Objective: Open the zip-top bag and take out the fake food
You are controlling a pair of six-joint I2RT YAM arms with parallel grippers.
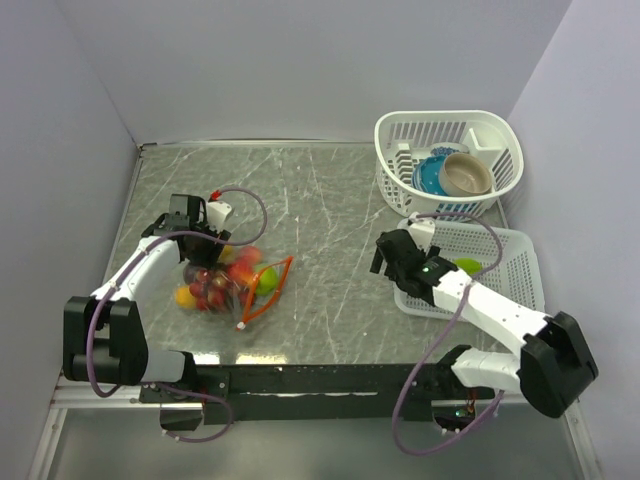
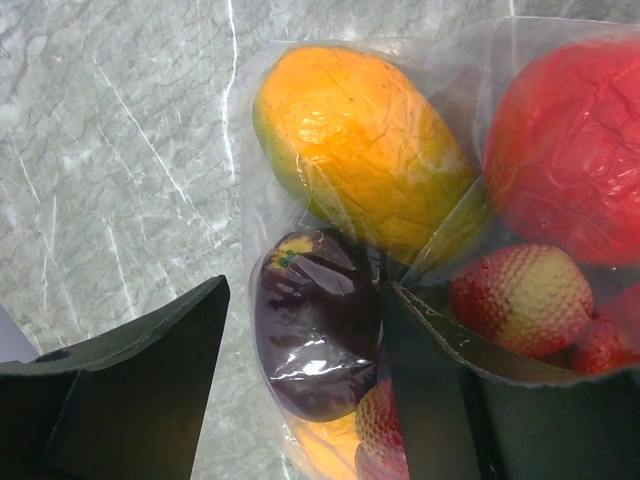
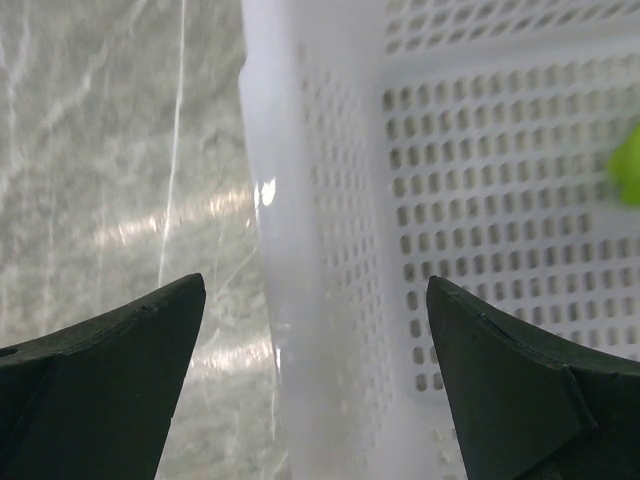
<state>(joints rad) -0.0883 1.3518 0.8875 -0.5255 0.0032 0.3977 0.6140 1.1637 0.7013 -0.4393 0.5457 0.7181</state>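
The zip-top bag (image 1: pixel 222 287) lies on the left of the table, its orange-red zip strip (image 1: pixel 272 288) toward the middle. It is full of fake food: an orange-yellow fruit (image 2: pixel 360 150), a red one (image 2: pixel 570 150), a dark purple one (image 2: pixel 315 340) and a strawberry (image 2: pixel 520 295). My left gripper (image 1: pixel 205 246) (image 2: pixel 303 290) is open, straddling the bag's far end. Its left finger (image 2: pixel 140 385) stands clear of the plastic and its right finger (image 2: pixel 440 390) lies against it. My right gripper (image 1: pixel 390 258) (image 3: pixel 316 281) is open and empty over the white tray's left wall (image 3: pixel 300 250). A green piece (image 1: pixel 467 266) (image 3: pixel 628 165) lies in the tray.
The slotted white tray (image 1: pixel 520 262) sits at the right. Behind it a white basket (image 1: pixel 400 180) holds a blue bowl (image 1: pixel 430 176) and a beige bowl (image 1: pixel 466 175). Walls close the left, back and right.
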